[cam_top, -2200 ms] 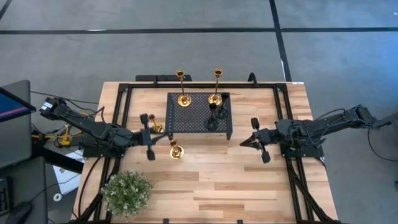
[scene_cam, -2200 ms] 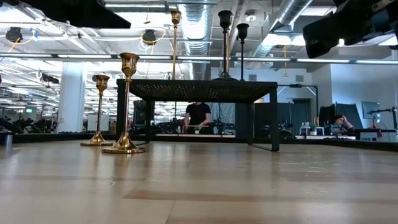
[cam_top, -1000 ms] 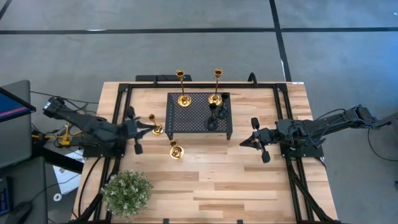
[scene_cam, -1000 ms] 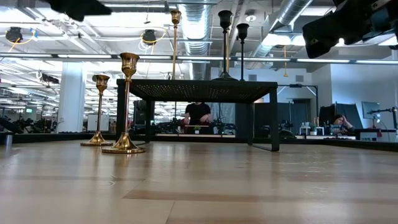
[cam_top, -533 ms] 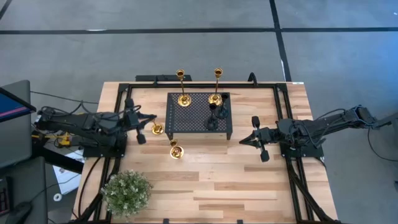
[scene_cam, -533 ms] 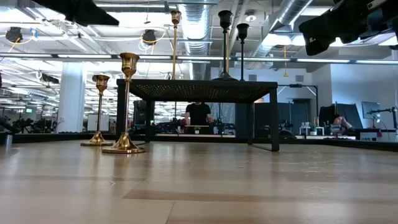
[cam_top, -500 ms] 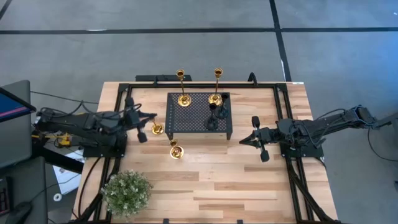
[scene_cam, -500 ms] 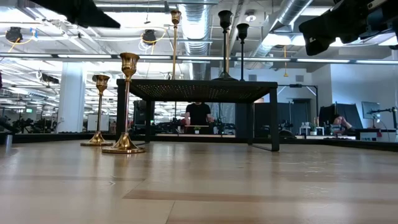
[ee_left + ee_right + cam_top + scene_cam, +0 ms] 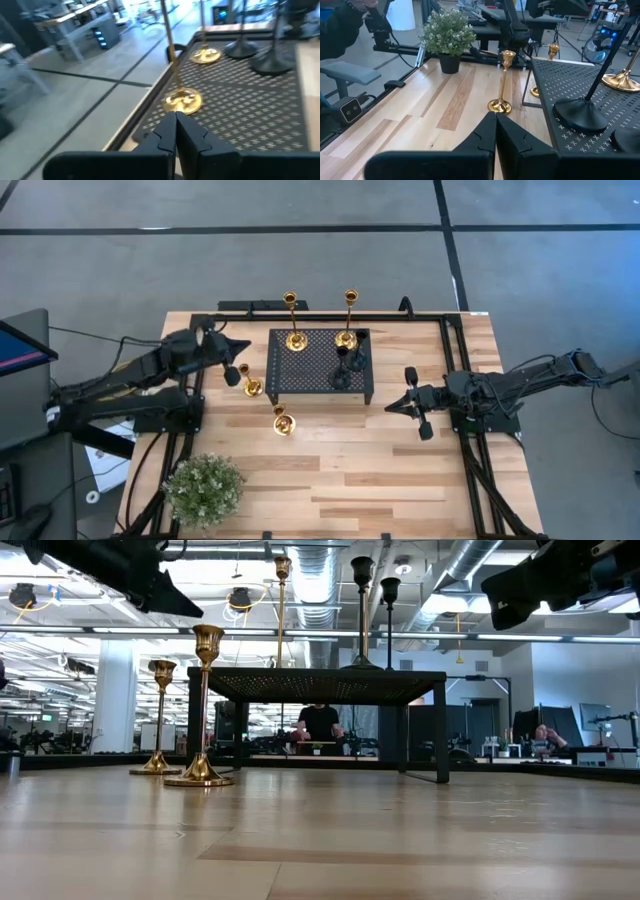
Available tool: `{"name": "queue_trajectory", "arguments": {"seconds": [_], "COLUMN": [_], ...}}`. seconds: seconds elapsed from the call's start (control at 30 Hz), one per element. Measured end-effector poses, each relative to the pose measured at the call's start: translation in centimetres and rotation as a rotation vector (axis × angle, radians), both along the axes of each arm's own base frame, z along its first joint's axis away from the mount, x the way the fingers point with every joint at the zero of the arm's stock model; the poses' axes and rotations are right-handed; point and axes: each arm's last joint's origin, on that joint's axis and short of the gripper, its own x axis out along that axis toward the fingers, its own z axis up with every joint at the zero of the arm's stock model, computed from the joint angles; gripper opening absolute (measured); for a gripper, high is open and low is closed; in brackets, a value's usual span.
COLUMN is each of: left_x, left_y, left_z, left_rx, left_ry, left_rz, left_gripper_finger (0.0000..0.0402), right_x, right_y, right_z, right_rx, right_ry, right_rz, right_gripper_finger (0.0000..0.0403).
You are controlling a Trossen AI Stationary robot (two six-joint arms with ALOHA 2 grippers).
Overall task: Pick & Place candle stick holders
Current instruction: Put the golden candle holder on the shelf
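A black perforated stand (image 9: 320, 363) carries two tall gold candle stick holders by their round bases (image 9: 294, 340) (image 9: 346, 338) and two black ones (image 9: 343, 375) (image 9: 357, 358). Two short gold holders (image 9: 252, 387) (image 9: 283, 422) stand upright on the wood at the stand's left. My left gripper (image 9: 244, 348) hovers shut off the stand's far left corner, pointing at the nearest tall gold holder (image 9: 182, 101). To the right of the stand, my right gripper (image 9: 391, 410) waits shut, its fingers (image 9: 495, 125) holding nothing.
A green potted plant (image 9: 204, 488) sits at the near left corner. Black frame rails (image 9: 190, 380) run along the table's left, right and far edges. Bare wood (image 9: 380, 480) lies near the front edge. A person (image 9: 319, 726) shows in the room behind the table.
My left gripper has swung from beside the short gold holders toward the table's far edge and turned to face the stand's far left corner, staying shut. The holders and my right gripper have kept still.
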Motion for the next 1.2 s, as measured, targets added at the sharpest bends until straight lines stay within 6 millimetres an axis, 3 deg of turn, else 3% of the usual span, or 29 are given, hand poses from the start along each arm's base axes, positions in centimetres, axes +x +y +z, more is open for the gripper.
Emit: {"name": "queue_trajectory", "arguments": {"seconds": [0.1,0.4,0.67,0.97,1.2], "left_x": [-0.1,-1.2,-2.0,-2.1,-2.9], "left_y": [0.3,0.8,0.4,0.0,-0.7], "left_z": [-0.1,-2.5,-1.4,-1.4,0.2], "left_rx": [-0.014,-0.196,-0.198,-0.236,-0.259], "left_ry": [0.001,0.200,0.159,0.163,0.153], "left_rz": [-0.044,0.053,0.085,-0.038,-0.110], "left_gripper_finger": [0.0005,0.0005,0.0005,0.0005,0.0005], "right_x": [0.0,0.0,0.0,0.0,0.0], "right_y": [0.0,0.0,0.0,0.0,0.0], "right_z": [-0.1,-0.2,-0.2,-0.2,-0.2], "right_rx": [-0.001,0.004,0.007,0.030,0.033], "right_ry": [0.007,0.024,0.024,0.028,0.028], "right_rz": [0.000,-0.002,-0.001,-0.006,-0.003], "right_gripper_finger": [0.0000,0.0000,0.0000,0.0000,0.0000]}}
